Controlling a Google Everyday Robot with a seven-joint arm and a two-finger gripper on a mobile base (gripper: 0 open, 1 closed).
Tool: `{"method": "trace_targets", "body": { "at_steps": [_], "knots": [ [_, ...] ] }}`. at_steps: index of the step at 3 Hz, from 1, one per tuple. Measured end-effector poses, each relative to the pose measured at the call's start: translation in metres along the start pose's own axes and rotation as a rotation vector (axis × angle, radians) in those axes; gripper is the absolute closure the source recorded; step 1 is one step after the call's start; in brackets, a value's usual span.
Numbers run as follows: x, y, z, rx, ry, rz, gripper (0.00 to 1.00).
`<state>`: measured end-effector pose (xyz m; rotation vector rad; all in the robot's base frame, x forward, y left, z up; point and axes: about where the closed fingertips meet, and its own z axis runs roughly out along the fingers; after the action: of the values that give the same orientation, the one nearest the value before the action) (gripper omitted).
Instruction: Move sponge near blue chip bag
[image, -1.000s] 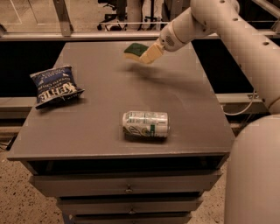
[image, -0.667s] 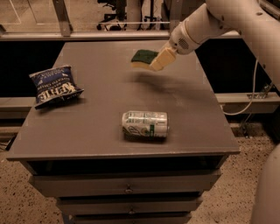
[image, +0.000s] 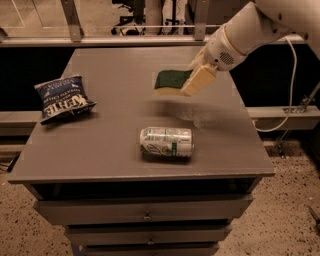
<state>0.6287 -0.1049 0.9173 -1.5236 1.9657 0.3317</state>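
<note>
Aloft, tool (image: 194, 80) with sponge (image: 167, 81); can (image: 166, 142) nearby

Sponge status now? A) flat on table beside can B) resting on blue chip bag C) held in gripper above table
C: the gripper, over the back right of the table, holds the sponge clear of the surface, its shadow beneath.

sponge (image: 169, 80): dark green top, pale yellow underside
blue chip bag (image: 62, 97): dark blue, white lettering
drink can (image: 166, 142): white, green markings
gripper (image: 187, 84): cream, above far right of grey table (image: 100, 145), clamping sponge
</note>
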Motion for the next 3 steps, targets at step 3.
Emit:
{"method": "trace_targets", "body": {
  "at_steps": [3],
  "knots": [
    [-0.063,0.030,0.043,-0.057,-0.124,-0.119,0.85]
  ]
}}
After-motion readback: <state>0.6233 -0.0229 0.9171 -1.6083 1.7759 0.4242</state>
